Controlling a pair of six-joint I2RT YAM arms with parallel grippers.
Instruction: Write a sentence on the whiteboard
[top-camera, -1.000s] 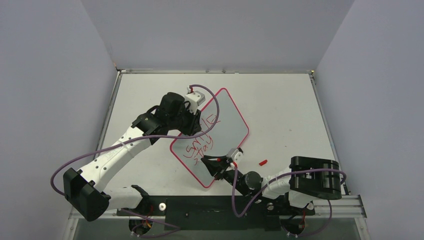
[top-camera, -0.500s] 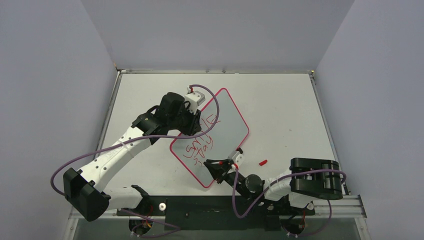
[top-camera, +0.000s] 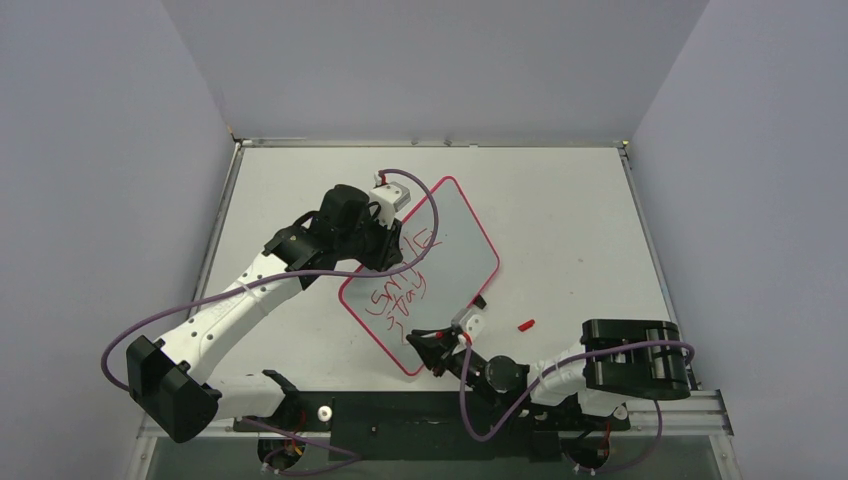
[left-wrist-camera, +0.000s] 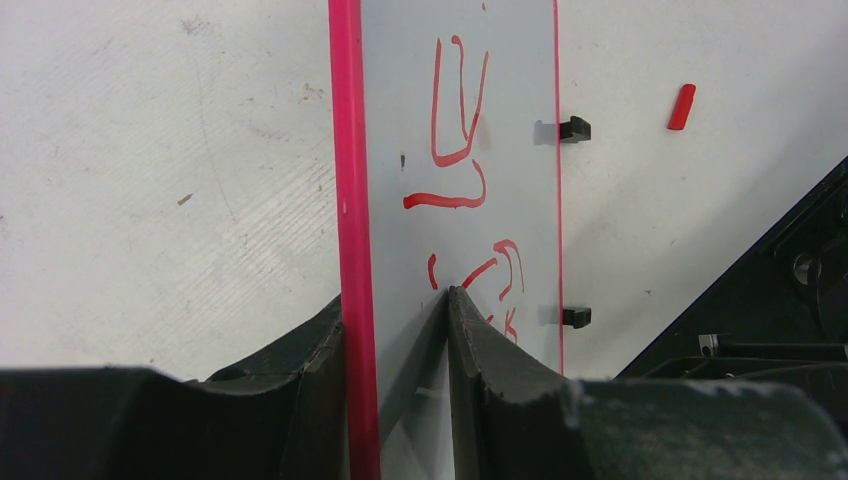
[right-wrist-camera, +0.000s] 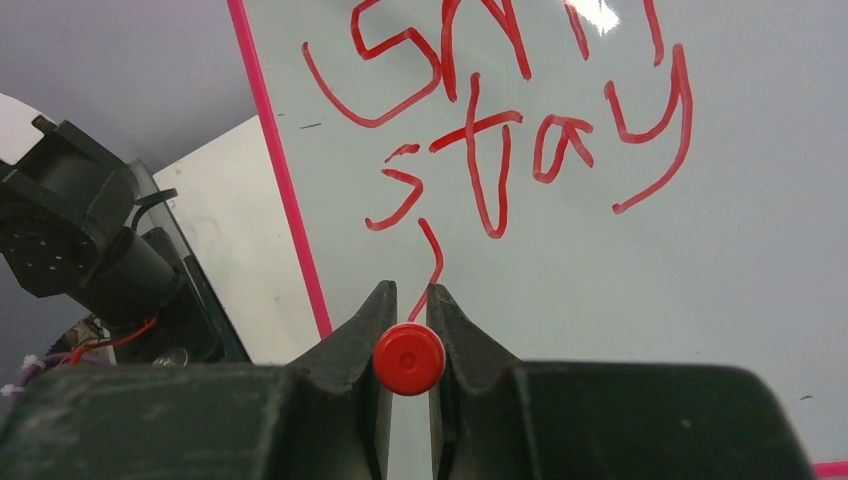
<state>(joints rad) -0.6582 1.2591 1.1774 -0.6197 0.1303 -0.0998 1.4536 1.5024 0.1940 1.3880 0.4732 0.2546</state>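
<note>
The whiteboard (top-camera: 455, 250), white with a thin red-pink border, lies at an angle on the table. My left gripper (top-camera: 397, 238) is shut on its far left edge; in the left wrist view the fingers (left-wrist-camera: 462, 330) of this gripper (left-wrist-camera: 397, 297) clamp the whiteboard (left-wrist-camera: 510, 180) at the pink rim. The sentence (top-camera: 400, 288) reads "Smile" and "stay" in red, with a few strokes of a third line below. My right gripper (top-camera: 432, 342) is shut on a red marker (right-wrist-camera: 409, 359), which stands at the end of a fresh stroke in the sentence (right-wrist-camera: 500, 130).
A red marker cap (top-camera: 525, 325) lies on the table to the right of the board, also seen as the cap (left-wrist-camera: 681, 106). Two black clips (left-wrist-camera: 573, 129) sit on the board's right edge. Grey walls enclose the table on three sides.
My right gripper has moved down with the marker and a little toward the near side. The left arm and the board have not moved.
</note>
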